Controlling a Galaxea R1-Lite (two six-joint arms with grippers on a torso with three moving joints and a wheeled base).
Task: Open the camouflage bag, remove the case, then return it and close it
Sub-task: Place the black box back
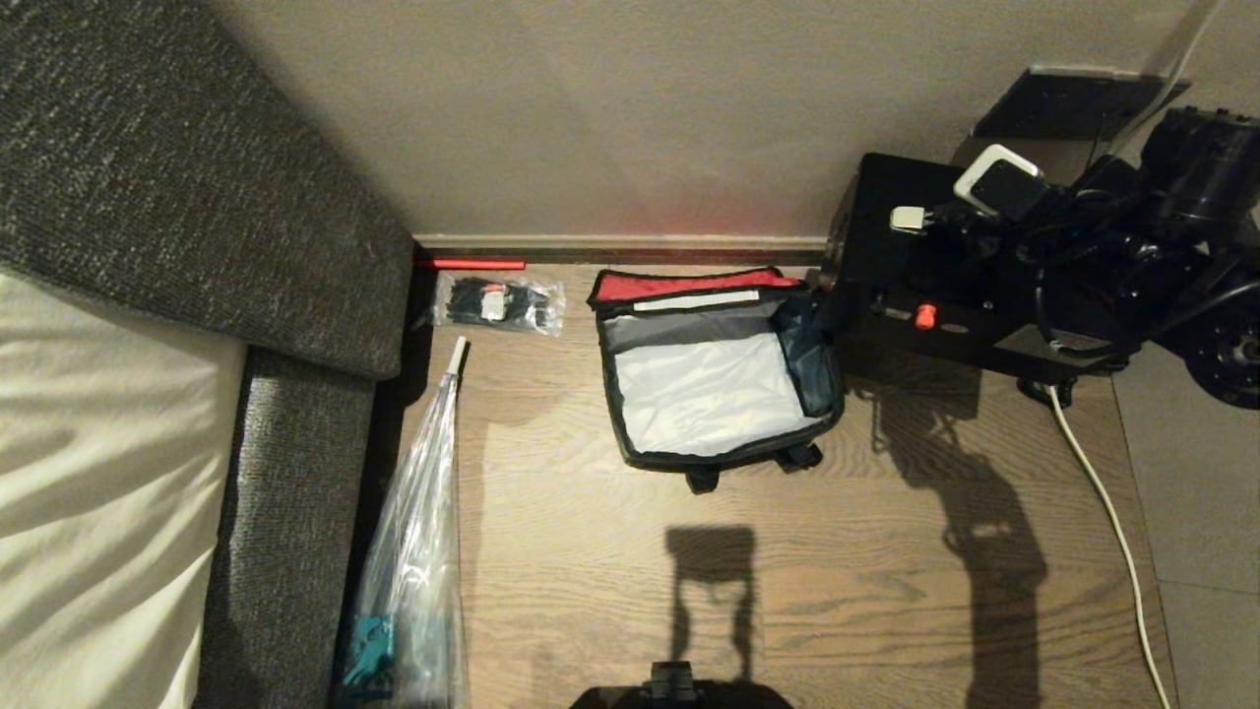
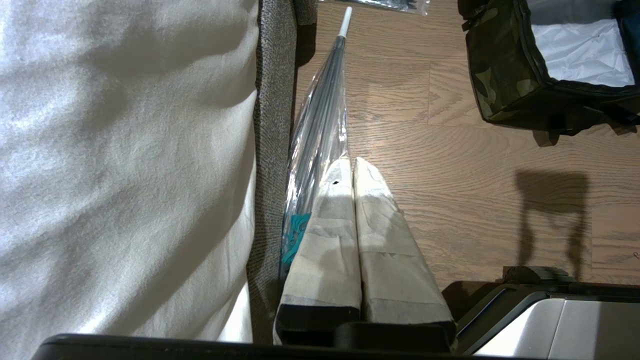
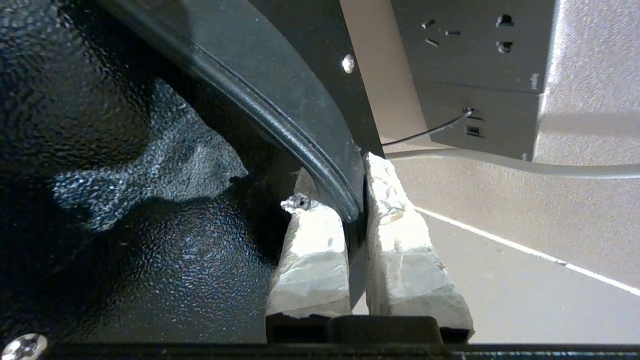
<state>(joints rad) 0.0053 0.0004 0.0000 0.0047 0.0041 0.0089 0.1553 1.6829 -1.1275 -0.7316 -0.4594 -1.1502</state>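
1. My right gripper has its fingers clamped on the handle of the case. I hold it up beside the wall, to the right of the camouflage bag.

2. The case is black, flat and hard, with a bumpy, shiny skin. It has a small red catch on the edge that faces me.

3. I think the case is stiff and a bit heavy. I only hold it by the handle, so it could tip or slip if I swing it fast.

4. The bag sits on the wood floor with its lid flipped back against the wall. I can see the red lining of the lid and the pale inside.

5. The bag is soft. Its walls may fold in when the case pushes on them. The case looks almost as wide as the bag, so I must line it up flat over the opening.

6. My left gripper is parked above the floor, by the sofa, with its fingers pressed together on nothing. A clear umbrella lies on the floor below it.

7. A small clear packet of black things lies on the floor between the sofa and the bag. A white cable runs across the floor on the right.
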